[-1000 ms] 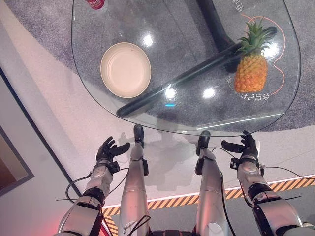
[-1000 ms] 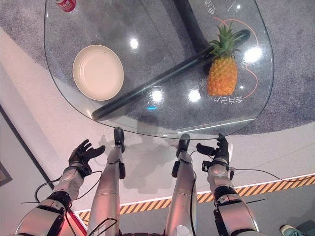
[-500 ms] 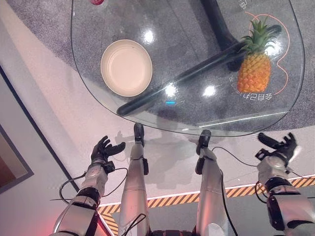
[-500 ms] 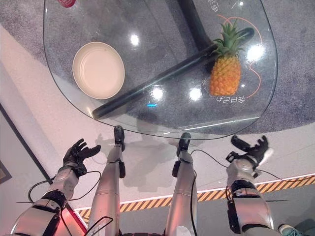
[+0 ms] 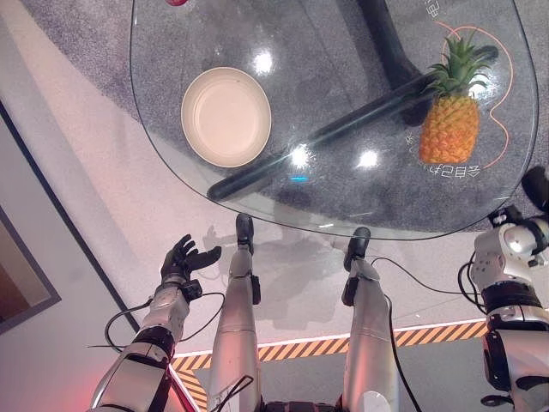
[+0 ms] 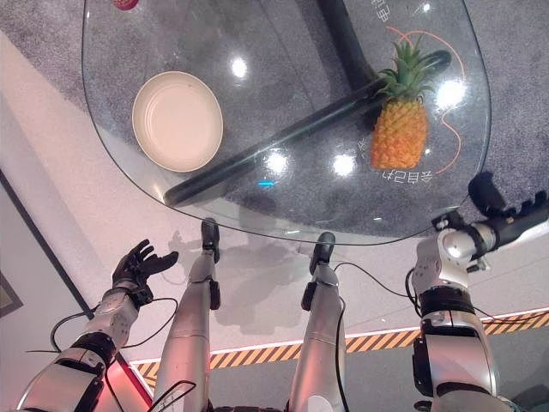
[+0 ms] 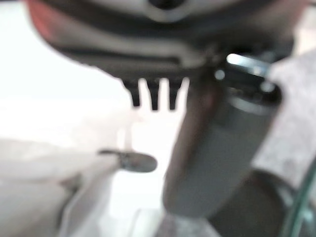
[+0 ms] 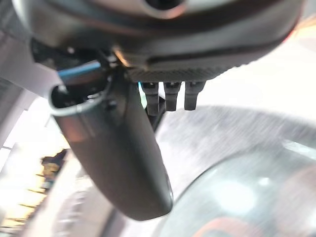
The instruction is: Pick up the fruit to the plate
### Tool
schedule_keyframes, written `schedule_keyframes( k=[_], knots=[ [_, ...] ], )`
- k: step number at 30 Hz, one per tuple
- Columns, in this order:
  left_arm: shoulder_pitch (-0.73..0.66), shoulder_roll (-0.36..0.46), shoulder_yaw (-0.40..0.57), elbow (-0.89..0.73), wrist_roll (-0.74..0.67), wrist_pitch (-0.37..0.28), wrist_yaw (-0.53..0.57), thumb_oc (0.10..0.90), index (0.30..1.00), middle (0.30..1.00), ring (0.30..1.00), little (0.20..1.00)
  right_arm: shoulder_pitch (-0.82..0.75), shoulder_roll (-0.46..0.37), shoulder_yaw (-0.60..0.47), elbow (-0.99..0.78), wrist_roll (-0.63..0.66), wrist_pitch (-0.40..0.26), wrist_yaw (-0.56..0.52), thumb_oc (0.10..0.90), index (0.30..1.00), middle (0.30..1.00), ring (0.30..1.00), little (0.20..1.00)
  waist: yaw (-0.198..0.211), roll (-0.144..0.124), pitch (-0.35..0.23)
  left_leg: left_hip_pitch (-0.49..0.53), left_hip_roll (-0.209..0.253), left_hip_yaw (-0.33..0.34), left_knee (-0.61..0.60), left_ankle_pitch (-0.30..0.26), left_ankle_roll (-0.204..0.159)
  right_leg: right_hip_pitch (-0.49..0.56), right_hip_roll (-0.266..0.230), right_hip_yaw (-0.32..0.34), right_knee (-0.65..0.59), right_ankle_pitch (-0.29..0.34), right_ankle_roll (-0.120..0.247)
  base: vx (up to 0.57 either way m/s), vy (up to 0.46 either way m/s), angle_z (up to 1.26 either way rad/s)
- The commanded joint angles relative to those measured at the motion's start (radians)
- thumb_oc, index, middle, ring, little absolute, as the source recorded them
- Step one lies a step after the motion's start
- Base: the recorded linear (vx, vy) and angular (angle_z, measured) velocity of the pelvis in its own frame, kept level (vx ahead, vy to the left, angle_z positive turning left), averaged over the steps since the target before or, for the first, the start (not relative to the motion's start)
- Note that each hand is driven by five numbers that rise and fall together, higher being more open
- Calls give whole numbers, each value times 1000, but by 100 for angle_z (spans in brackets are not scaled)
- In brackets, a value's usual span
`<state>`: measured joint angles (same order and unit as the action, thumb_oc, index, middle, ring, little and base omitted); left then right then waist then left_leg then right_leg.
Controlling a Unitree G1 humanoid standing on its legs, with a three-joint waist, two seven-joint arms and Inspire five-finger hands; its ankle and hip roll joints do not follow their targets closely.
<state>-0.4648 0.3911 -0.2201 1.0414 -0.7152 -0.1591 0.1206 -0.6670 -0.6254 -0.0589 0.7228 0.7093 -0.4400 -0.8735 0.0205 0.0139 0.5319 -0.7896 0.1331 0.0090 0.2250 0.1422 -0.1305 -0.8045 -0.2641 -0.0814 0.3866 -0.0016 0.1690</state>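
A pineapple (image 5: 449, 124) lies on its side on the right side of the round glass table (image 5: 326, 77). A cream plate (image 5: 226, 117) with nothing in it sits on the table's left side, well apart from the fruit. My right hand (image 6: 502, 225) is raised beside the table's near-right rim, a short way on the near side of the pineapple, fingers straight and holding nothing; its thumb (image 8: 123, 158) looms large in the right wrist view. My left hand (image 5: 182, 260) hangs low off the table's near-left side, open, with its thumb (image 7: 217, 148) close up in the left wrist view.
A red can (image 5: 176, 2) pokes in at the table's far edge beyond the plate. A black table leg (image 5: 343, 129) runs diagonally under the glass between plate and pineapple. Yellow-black striped tape (image 5: 300, 350) crosses the floor near me.
My right arm has lifted and swung outward to the right, up to the table's near-right rim. The left hand has barely moved. The pineapple and plate stay put.
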Motion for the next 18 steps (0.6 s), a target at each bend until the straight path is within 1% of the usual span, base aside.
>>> schedule_keyframes(
  k=[1,3,4,5,6,7,10,11,15,18],
  knots=[
    [61,38,34,30,-40,-18,30,800,900,900,900,900,27,-89,-21,-140,-160,-103,-110,800,900,900,900,900,-14,-23,-12,-11,-28,-37,137,-144,37,0,9,-45,-83,94,-16,-5,37,-1],
    [61,33,36,33,-43,-22,29,800,900,900,900,900,30,-80,-14,-216,-228,-87,-138,800,900,900,900,900,-19,-22,-12,-13,-29,-36,136,-143,39,-5,9,-42,-82,94,-16,-1,17,-1],
    [61,33,36,33,-43,-22,29,800,900,900,900,900,32,-77,-13,-233,-242,-81,-146,800,900,900,900,900,-19,-22,-12,-14,-30,-35,136,-142,39,-5,9,-42,-82,94,-16,-3,38,-1],
    [65,30,43,30,-41,-21,26,800,900,900,900,900,40,-65,-10,-303,-299,-64,-160,800,900,900,900,900,-22,-21,-12,-14,-30,-33,134,-141,40,-7,8,-40,-83,93,-17,-4,39,1],
    [69,27,48,32,-38,-25,21,800,900,900,900,900,44,-58,-3,-337,-334,-58,-162,800,900,900,900,900,-23,-20,-12,-14,-31,-32,133,-140,40,-7,8,-39,-83,92,-18,-7,57,2],
    [74,22,52,32,-37,-28,20,800,900,900,900,900,47,-53,4,-385,-369,-35,-162,800,900,900,900,900,-25,-18,-12,-14,-30,-30,132,-138,41,-8,7,-38,-83,91,-18,-5,38,2],
    [75,17,57,31,-35,-29,19,800,900,900,900,900,51,-47,15,-423,-400,-21,-156,800,900,900,900,900,-28,-18,-12,-13,-29,-28,130,-137,41,-7,6,-37,-84,89,-19,-5,26,0],
    [79,10,62,33,-32,-35,19,800,900,900,900,900,57,-37,31,-460,-422,-1,-139,800,900,900,900,900,-29,-17,-12,-10,-28,-23,124,-132,40,-4,6,-36,-87,89,-20,-10,35,-1],
    [81,6,67,33,-29,-38,16,800,900,900,900,900,67,-16,57,-490,-423,21,-85,800,900,900,900,900,-30,-17,-12,-6,-26,-18,119,-127,39,1,5,-38,-90,88,-21,-3,9,0],
    [81,2,68,34,-24,-42,11,800,900,900,900,900,69,2,91,-494,-397,54,-24,800,900,900,900,900,-28,-16,-12,-3,-25,-14,114,-122,37,5,2,-40,-92,89,-21,0,0,0]
  ],
)
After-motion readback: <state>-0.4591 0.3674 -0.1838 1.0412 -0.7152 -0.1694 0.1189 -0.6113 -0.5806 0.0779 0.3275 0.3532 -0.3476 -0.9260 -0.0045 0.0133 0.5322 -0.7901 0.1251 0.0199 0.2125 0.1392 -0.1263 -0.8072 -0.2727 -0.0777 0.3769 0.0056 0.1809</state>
